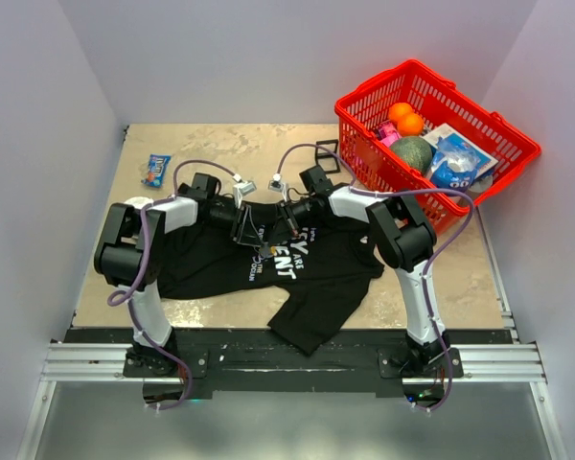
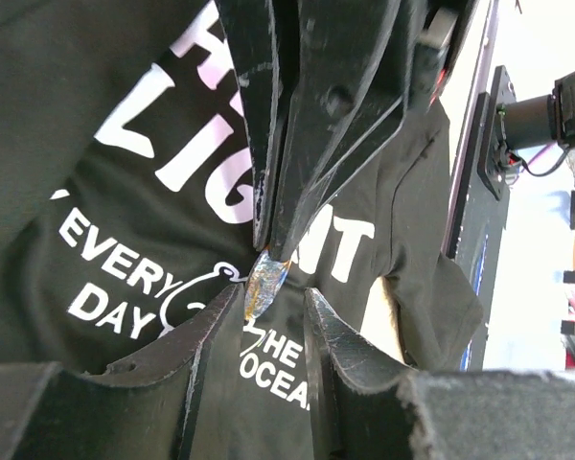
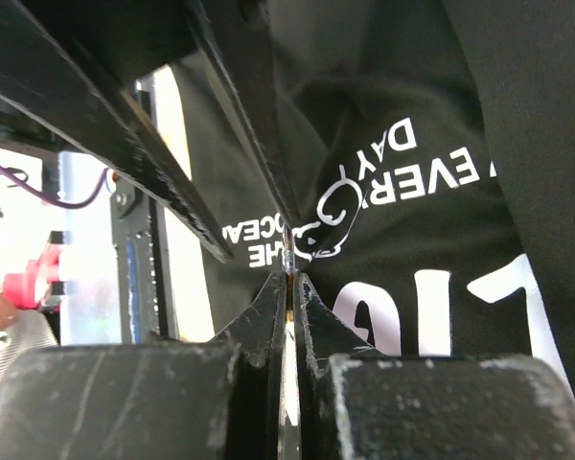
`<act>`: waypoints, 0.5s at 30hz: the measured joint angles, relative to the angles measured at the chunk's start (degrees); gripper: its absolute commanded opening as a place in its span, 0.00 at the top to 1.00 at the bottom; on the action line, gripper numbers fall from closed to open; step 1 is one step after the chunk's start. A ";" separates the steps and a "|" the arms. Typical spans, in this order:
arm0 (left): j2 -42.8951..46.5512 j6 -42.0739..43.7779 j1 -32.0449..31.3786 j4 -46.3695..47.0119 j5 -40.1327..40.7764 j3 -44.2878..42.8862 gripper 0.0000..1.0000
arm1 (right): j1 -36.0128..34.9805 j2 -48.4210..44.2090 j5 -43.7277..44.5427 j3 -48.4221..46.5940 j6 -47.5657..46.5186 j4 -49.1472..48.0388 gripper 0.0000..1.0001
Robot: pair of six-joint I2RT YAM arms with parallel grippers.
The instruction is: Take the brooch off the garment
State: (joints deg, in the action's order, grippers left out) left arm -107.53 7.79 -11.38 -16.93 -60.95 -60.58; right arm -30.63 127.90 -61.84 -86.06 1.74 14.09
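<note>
The right gripper (image 3: 288, 284) was clamped on the brooch (image 2: 265, 280), edge-on at mid-frame over the garment (image 2: 77, 115), just above the parted tips of the left gripper (image 2: 273, 295)

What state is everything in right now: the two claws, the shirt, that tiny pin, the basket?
right gripper, shut on the brooch.
left gripper, open, the brooch between its fingers.
brooch, gripped edge-on over the lettering; whether it is pinned, cannot tell.
garment, spread on the table, lettering up.
basket, upright, holding fruit and packets.
</note>
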 measured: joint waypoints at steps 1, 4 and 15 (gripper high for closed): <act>-0.24 0.13 -0.09 -0.04 -0.13 0.00 0.64 | 0.07 0.00 -0.39 0.07 0.50 -0.46 1.00; -0.70 0.37 -0.28 -0.31 -0.17 0.00 0.64 | 0.35 0.00 -0.92 0.33 1.95 -1.60 1.00; -2.93 0.85 -0.28 -0.79 -0.20 -0.33 0.72 | 0.68 0.00 -1.20 0.61 4.59 -3.37 1.00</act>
State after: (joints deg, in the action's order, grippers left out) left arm -110.45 8.64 -11.66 -17.72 -61.14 -60.90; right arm -29.95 127.90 -63.05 -85.45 6.33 10.72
